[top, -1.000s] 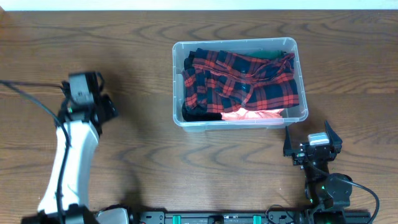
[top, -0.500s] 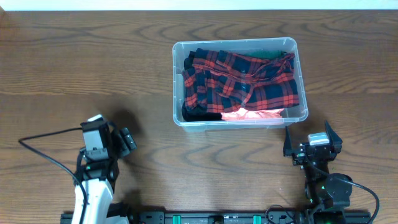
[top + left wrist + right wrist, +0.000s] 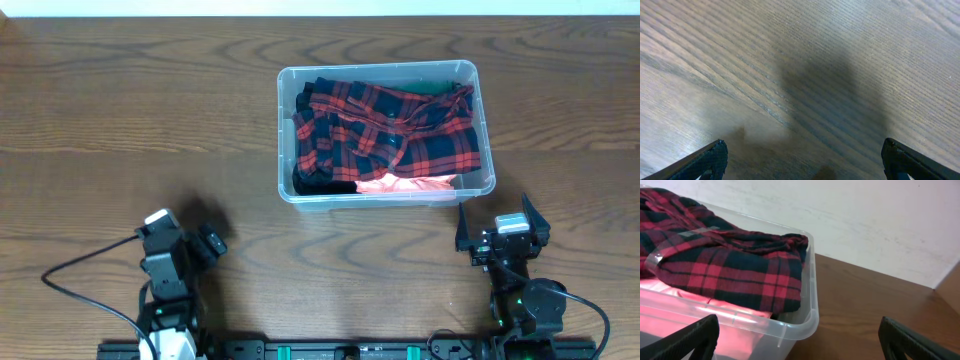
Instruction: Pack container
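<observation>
Your overhead view looks straight down on the table (image 3: 120, 110) from well above, with the wall (image 3: 320, 6) at the top and the arm bases at the bottom. Your left wrist view sits close over bare table, tilted down at the grain, the left fingers (image 3: 707, 159) just inside its bottom corners. Your right wrist view sits low, facing roughly level toward the wall, the right fingers (image 3: 692, 336) in its bottom corners. It shares the bin's (image 3: 812, 297) near right corner and the plaid cloth (image 3: 730, 265) with the overhead; the left wrist shares only table.

The left claw (image 3: 208, 243) has pulled far back.
</observation>
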`<control>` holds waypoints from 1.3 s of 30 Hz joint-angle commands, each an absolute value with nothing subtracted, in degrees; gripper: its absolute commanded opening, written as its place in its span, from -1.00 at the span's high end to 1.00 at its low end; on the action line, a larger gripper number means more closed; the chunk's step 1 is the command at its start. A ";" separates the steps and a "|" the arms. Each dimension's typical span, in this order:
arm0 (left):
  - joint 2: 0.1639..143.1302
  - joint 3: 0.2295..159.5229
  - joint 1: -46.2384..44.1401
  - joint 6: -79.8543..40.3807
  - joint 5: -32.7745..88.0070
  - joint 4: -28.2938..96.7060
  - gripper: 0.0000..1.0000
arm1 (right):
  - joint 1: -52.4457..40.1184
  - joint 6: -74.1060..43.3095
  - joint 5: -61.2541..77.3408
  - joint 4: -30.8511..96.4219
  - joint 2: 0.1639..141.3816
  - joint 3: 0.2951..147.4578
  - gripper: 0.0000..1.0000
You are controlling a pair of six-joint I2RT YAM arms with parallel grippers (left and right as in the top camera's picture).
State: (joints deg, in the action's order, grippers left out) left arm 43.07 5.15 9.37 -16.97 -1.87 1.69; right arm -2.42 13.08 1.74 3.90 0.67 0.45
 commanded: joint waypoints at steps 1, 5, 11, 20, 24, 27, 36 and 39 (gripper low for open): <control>40.93 3.03 9.56 -18.13 -1.85 0.27 -0.96 | -1.89 13.80 2.13 4.08 0.27 0.32 -0.99; 39.70 2.81 9.56 -18.11 -1.87 0.27 -0.96 | -1.89 13.80 2.13 4.08 0.27 0.32 -0.98; 38.79 1.15 9.56 -18.13 -1.89 -0.78 -0.96 | -1.89 13.80 2.13 4.08 0.27 0.32 -0.98; 36.69 0.23 9.52 -18.13 -1.67 -2.22 -0.96 | -1.89 13.80 2.13 4.08 0.27 0.32 -0.99; 34.02 0.23 9.52 -18.13 -1.43 -0.25 -0.96 | -1.89 13.80 2.13 4.08 0.27 0.32 -0.99; 31.44 0.23 9.52 -18.06 -0.99 1.23 -0.96 | -1.89 13.80 2.13 4.08 0.27 0.32 -0.98; 24.03 0.23 9.47 -17.67 -0.47 4.21 -0.96 | -1.89 13.80 2.13 4.08 0.27 0.32 -0.99; 22.15 0.23 8.36 -17.65 -0.45 4.21 -0.96 | -1.89 13.80 2.13 4.08 0.27 0.32 -0.99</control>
